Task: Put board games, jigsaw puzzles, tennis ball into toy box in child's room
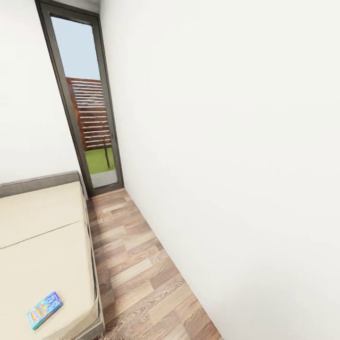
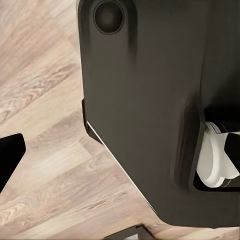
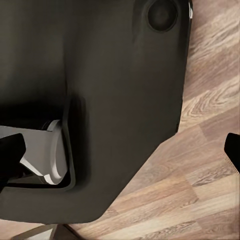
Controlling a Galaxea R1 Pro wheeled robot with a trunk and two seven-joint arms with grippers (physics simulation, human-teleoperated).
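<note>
1. Grip first: my left gripper (image 2: 120,150) hangs with its dark fingertips (image 2: 10,150) spread to opposite edges of its camera picture and nothing between them. My right gripper (image 3: 120,152) is spread and empty in the same way.
2. Directly under both hands is my own black moulded robot base (image 2: 150,100), and past it the pale wood plank floor (image 2: 50,175). If I swing either arm out carelessly from this tucked pose, I judge it could knock against that base.
3. Forward of my left hand and further out to its side lies a flat blue-and-cyan printed board game box (image 1: 44,309). It sits on the low bed with a cream mattress and thin grey frame (image 1: 42,255), near the mattress edge closest to the floor strip.
4. That box is thin and lies flat on a soft surface. My fingers may press into the mattress or skate over the lid without catching an edge, and a push from the far side could send it off onto the floor.
5. The grey frame stands between my base and the box, so driving in too close risks bumping it.
6. On my right hand's side a plain white wall (image 1: 236,141) runs along the narrow floor strip. Turning here could clip my right arm on it.
7. Far beyond both hands stands a tall dark-framed glass door (image 1: 89,118). I cannot see the toy box from here, so the carry back needs a turn in this tight space.
</note>
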